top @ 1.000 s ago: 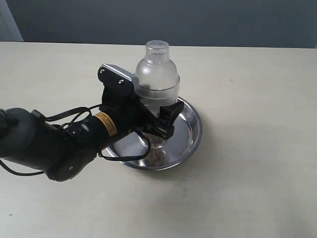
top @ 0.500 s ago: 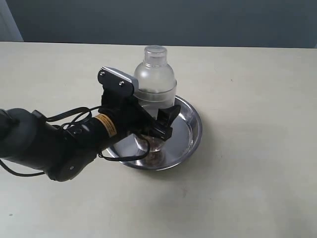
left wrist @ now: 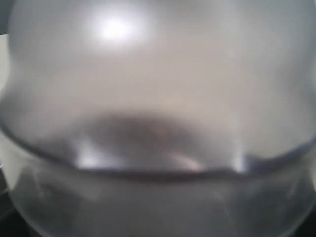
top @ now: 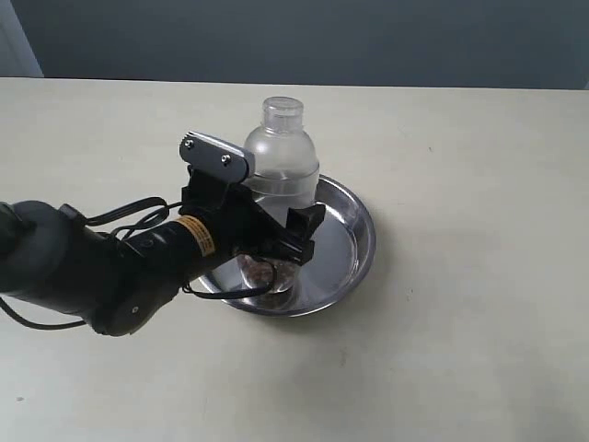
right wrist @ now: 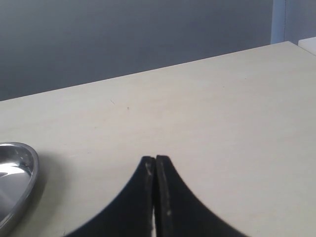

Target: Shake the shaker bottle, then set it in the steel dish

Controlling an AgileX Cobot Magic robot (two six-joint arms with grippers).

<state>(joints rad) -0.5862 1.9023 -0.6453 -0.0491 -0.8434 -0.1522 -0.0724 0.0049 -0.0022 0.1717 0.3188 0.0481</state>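
We are holding the shaker bottle [top: 281, 161] upright in the steel dish [top: 359, 241].
Our left fingers [top: 304, 232] are clamping its lower body, its base sitting low inside the rim; we cannot tell whether it is touching bottom. Our right fingers [right wrist: 148, 197] are pressing together, empty, above the worktop [top: 460, 184] near the dish.

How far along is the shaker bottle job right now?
Looks done: the shaker bottle is upright inside the steel dish. In hand: the left gripper is clamped on it; whether its base touches is unclear. Left: open and back away. Shaking itself can't be judged here.
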